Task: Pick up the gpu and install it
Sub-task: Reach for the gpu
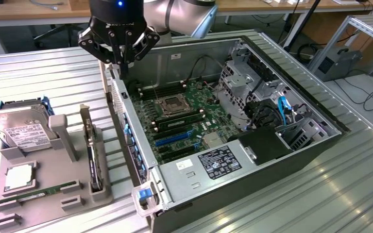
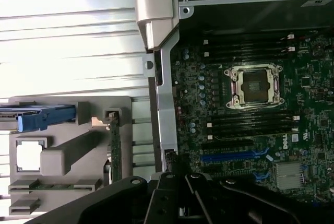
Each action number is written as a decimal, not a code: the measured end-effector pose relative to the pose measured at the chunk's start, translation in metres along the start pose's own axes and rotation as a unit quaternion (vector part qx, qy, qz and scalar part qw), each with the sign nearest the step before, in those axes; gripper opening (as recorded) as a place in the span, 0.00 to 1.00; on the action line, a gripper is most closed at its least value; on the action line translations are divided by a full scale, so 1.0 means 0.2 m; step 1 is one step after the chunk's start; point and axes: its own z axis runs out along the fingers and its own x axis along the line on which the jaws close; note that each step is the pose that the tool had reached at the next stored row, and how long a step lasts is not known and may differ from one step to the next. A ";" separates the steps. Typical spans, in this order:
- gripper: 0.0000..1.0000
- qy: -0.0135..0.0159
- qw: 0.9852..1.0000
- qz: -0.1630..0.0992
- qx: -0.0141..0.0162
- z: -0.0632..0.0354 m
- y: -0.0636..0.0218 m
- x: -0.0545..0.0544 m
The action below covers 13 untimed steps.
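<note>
Overall, we see an open computer case (image 1: 180, 56) lying on its side on a ribbed metal table (image 1: 44, 73), with a grey holder (image 1: 62, 133) just beside it on the exterior view's left. The gripper (image 1: 123, 65) hangs above the far end of the case, over the wall that faces the holder. Its fingers are pressed together and we find nothing between them, so it carries no part. The gpu (image 1: 93, 155) stands on edge in the holder's slot nearest the case. It appears as a thin dark strip between the holder's upright post and the case wall, well apart from the gripper. In the wrist view the gpu (image 2: 115, 151) is again seen edge-on in that slot, while the gripper (image 2: 180, 195) shows as black linkages drawn together. The holder also carries three other parts: a hard drive (image 1: 21, 128) with a white label, a square processor (image 1: 19, 177) in a recess, and a green RAM stick (image 1: 37, 193) standing on edge. Inside the case we note the green motherboard (image 1: 193, 116), whose processor socket (image 1: 172, 104) sits near the middle of the board. The blue expansion slots (image 1: 173, 138) lie beyond the socket on the side away from the gripper. A labelled power supply (image 1: 219, 162) fills the near end of the case.
</note>
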 end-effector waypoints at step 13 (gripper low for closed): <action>0.11 0.000 1.000 0.000 0.000 -0.001 -0.002 0.03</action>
